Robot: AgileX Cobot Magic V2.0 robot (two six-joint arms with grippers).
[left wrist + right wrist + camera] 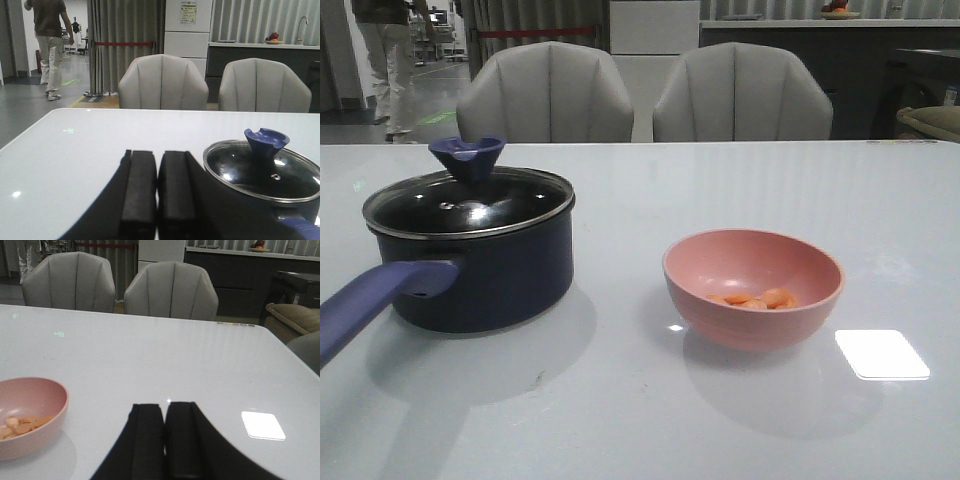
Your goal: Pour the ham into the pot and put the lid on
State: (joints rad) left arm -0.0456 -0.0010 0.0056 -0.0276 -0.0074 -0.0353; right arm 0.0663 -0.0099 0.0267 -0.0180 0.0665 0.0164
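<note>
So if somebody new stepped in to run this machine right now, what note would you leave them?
Left gripper: shut, empty, low beside the pot.
Right gripper: shut, empty, to the right of the pink bowl.
The lid sits on the pot, on the left of the table. The ham lies in the bowl.
Done: nothing yet.
Left: take the lid off, tip the ham into the pot, put the lid back on.
</note>
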